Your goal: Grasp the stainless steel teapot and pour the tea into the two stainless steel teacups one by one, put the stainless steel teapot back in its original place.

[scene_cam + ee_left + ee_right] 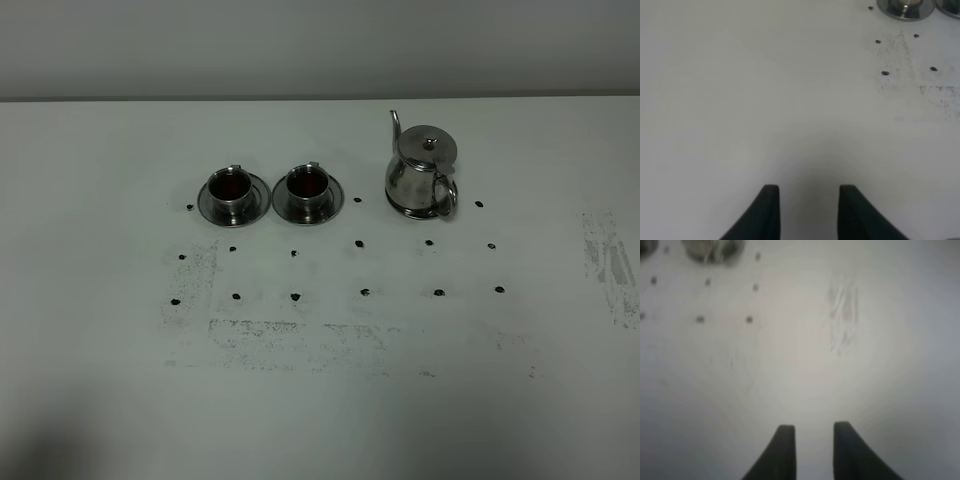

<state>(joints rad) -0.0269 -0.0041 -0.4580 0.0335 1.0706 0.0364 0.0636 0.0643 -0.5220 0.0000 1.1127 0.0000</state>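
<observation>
Both cups (232,190) (308,187) are showing dark tea, the teapot (421,172) is standing unheld, and both end effectors (807,192) (813,430) are being held empty, jaws parted, so the task is being judged complete.

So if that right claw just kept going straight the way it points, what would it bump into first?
Probably nothing soon. The right gripper is open over bare table. Straight ahead looks free; the teapot sits off to one side, though the view is blurred and depth is unclear.

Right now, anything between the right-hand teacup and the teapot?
Exterior high view: between right teacup and teapot only bare table with one black dot.
</observation>
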